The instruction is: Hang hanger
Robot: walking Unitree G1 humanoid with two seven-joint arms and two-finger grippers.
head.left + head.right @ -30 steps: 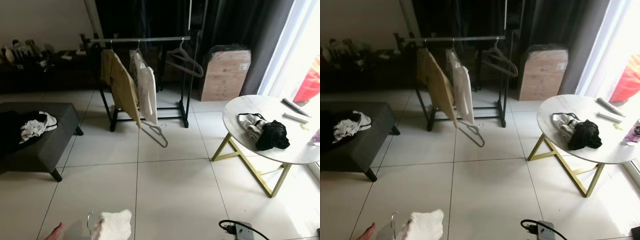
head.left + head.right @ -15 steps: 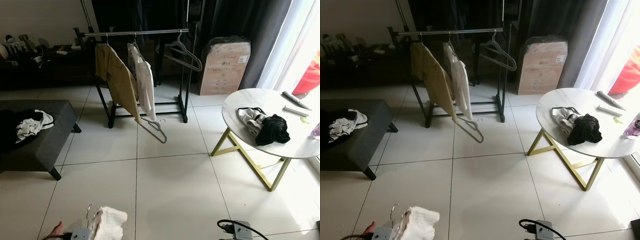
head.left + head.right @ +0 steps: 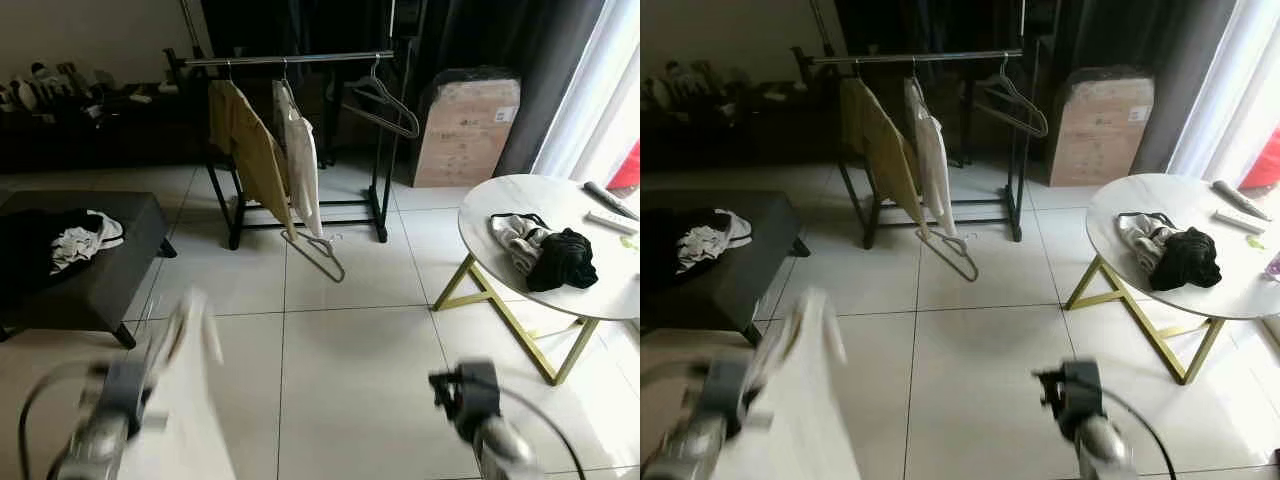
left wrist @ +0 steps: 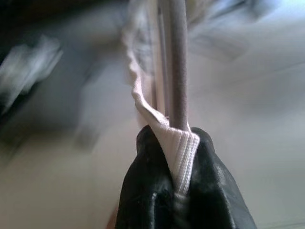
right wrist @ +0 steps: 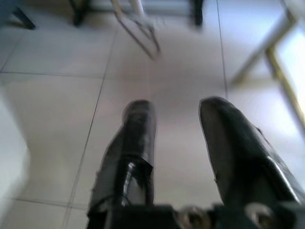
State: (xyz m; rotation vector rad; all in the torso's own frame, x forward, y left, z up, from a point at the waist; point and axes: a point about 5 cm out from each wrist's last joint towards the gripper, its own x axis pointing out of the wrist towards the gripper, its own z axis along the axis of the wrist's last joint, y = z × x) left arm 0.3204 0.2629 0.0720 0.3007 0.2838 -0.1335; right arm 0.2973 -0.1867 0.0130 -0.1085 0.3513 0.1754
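My left gripper (image 4: 177, 136) is shut on the collar of a white garment (image 3: 190, 390) and on the grey hanger (image 4: 177, 71) inside it. That arm is blurred at the lower left, with the garment hanging from it. Across the tiled floor stands the clothes rack, whose metal rail (image 3: 320, 59) carries a tan shirt (image 3: 255, 155), a white shirt (image 3: 303, 160) and an empty grey hanger (image 3: 385, 100). Another hanger (image 3: 318, 250) lies on the floor by the rack's foot. My right gripper (image 5: 176, 119) is open over the bare tiles, at the lower right.
A round white table (image 3: 500, 205) on gold legs stands to the right with a pile of clothes (image 3: 545, 255) on it. A dark bench (image 3: 120, 270) with clothes (image 3: 80, 240) is on the left. A cardboard box (image 3: 465, 130) sits right of the rack.
Both arms have risen into the eye views. The left one has lifted the white garment from the bottom edge. The camera has shifted a little.
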